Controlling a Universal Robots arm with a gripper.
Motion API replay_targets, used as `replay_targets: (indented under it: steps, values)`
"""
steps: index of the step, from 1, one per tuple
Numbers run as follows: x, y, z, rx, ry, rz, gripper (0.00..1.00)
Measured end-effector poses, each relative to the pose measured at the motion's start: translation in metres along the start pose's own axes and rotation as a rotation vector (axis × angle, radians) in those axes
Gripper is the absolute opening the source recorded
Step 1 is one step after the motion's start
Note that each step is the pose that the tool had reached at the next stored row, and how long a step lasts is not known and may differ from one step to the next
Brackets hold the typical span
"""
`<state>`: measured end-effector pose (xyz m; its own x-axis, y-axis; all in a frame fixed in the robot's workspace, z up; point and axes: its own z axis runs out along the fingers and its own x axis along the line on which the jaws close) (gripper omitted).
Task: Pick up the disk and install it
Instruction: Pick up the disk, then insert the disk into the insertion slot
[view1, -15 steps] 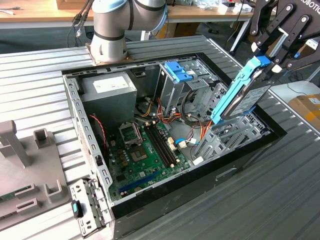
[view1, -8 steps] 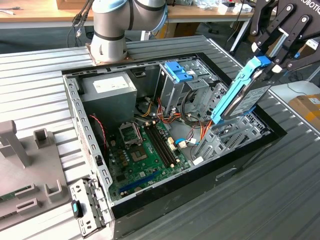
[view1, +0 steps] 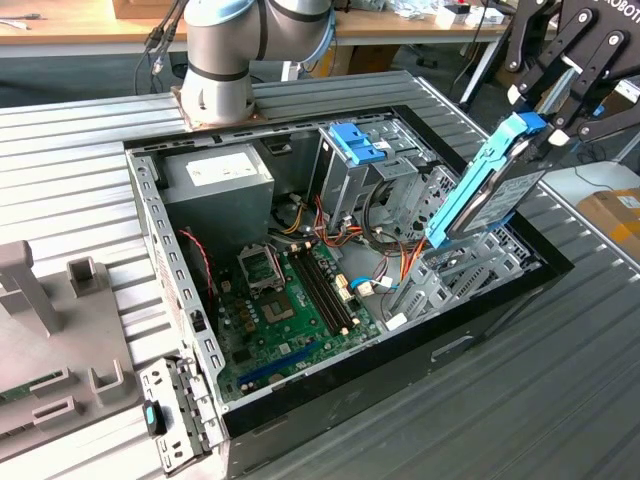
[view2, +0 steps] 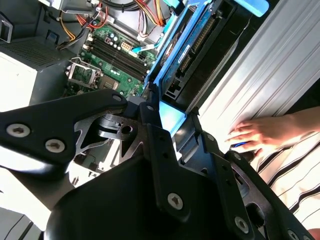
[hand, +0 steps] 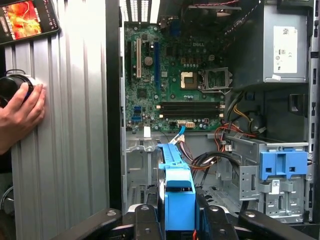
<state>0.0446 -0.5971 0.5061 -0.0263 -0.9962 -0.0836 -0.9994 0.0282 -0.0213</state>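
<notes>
- Gripper jaws clamped on disk, held tilted just above open PC case, at its drive-bay end.
- Person's hand on ribbed table beside case.

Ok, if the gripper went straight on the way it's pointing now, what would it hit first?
Probably the metal drive bay in the computer case: the gripper holds the disk tilted above it, so the disk's lower end would likely touch first, though depth is unclear.
</notes>
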Motion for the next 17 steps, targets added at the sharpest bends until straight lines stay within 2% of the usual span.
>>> replay_targets:
  steps: [3,5,8,12,15,16,17]
  values:
    - [0.001,-0.001,0.004,0.0081,-0.0003,-0.001,0.37]
    - [0.0009,-0.0072,0.0066,0.0086,0.0003,-0.001,0.37]
    - [0.0011,-0.0078,0.0079,0.0087,-0.0001,-0.001,0.37]
    - [0.0018,-0.0105,0.018,0.0087,-0.0001,-0.001,0.37]
    - [0.0019,-0.0116,0.0193,0.0086,0.0,-0.001,0.37]
    - [0.0019,-0.0128,0.02,0.0086,0.0003,-0.001,0.37]
    - [0.0015,-0.019,0.0219,0.0087,0.001,-0.001,0.37]
